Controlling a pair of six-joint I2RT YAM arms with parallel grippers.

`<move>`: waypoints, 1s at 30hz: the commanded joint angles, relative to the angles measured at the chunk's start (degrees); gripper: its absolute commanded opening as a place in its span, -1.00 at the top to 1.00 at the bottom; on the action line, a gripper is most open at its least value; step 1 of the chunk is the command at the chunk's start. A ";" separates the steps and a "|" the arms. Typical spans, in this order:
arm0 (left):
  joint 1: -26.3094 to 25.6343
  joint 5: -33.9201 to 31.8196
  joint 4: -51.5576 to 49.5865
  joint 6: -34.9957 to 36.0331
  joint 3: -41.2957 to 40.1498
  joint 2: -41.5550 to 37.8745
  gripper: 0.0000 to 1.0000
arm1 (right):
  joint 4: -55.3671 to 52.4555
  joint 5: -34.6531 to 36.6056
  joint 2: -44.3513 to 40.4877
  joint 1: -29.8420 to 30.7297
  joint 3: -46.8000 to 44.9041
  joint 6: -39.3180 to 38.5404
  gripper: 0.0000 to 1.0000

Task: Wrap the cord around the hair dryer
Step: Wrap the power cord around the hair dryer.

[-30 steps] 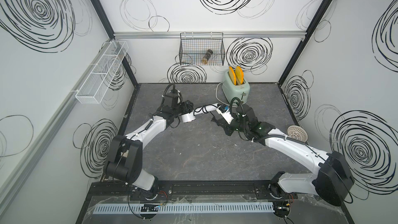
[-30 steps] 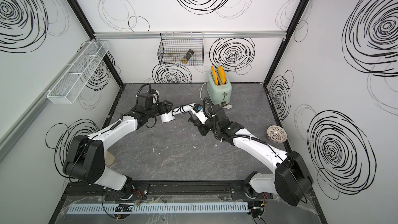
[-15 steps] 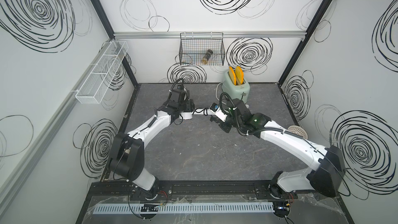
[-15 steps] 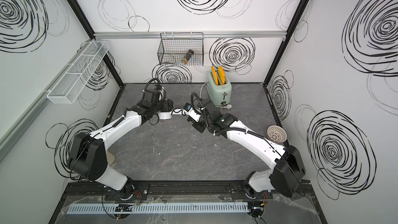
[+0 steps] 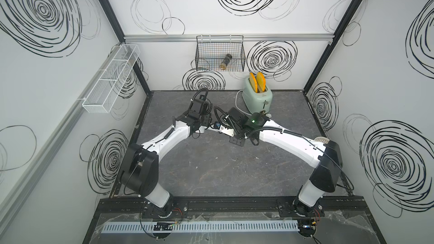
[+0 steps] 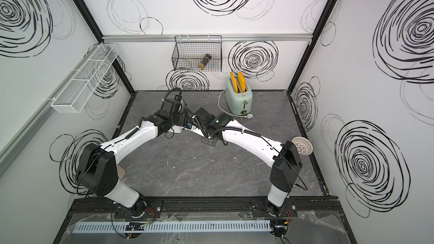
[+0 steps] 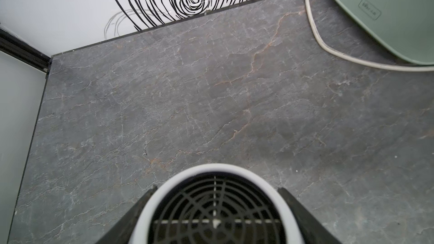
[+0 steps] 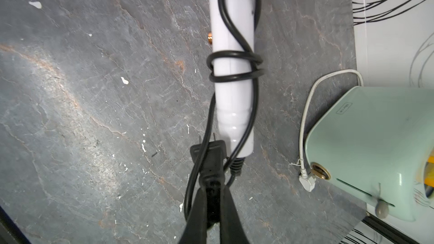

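Observation:
The white hair dryer (image 7: 215, 210) is held off the table by its head, its black rear grille facing the left wrist camera. My left gripper (image 7: 216, 188) is shut on that head, a dark finger (image 7: 141, 207) on each side. The slim white handle (image 8: 231, 95) has the black cord (image 8: 234, 55) looped around it twice. The cord's plug (image 8: 210, 158) sits by the handle's end, and my right gripper (image 8: 213, 190) is shut on it. In a top view the left gripper (image 5: 206, 123) and right gripper (image 5: 234, 140) meet at mid-table with the dryer (image 5: 226, 132) between them.
A mint-green toaster (image 5: 257, 98) with two orange slices stands at the back right. Its white cable (image 7: 314, 31) and plug (image 8: 307, 183) lie beside it, close to the dryer. A wire basket (image 5: 220, 55) and a white mesh shelf (image 5: 110, 83) hang on the walls. A white strainer (image 6: 303, 145) lies far right.
My left gripper has carried the dryer head a little to the right. The right wrist has turned and shifted slightly left and forward with the plug in it.

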 commanded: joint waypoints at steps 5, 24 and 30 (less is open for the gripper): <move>5.05 -9.93 0.68 1.44 -1.43 -0.93 1.00 | -10.19 5.93 -1.41 -1.09 1.12 2.31 1.00; 4.64 -2.12 -1.63 -3.61 -1.04 1.44 1.00 | 14.92 16.27 -12.73 -1.58 -1.39 3.34 1.00; 0.31 0.14 2.02 2.20 -4.28 -1.03 1.00 | 26.45 12.46 -10.42 -6.86 -2.38 6.97 1.00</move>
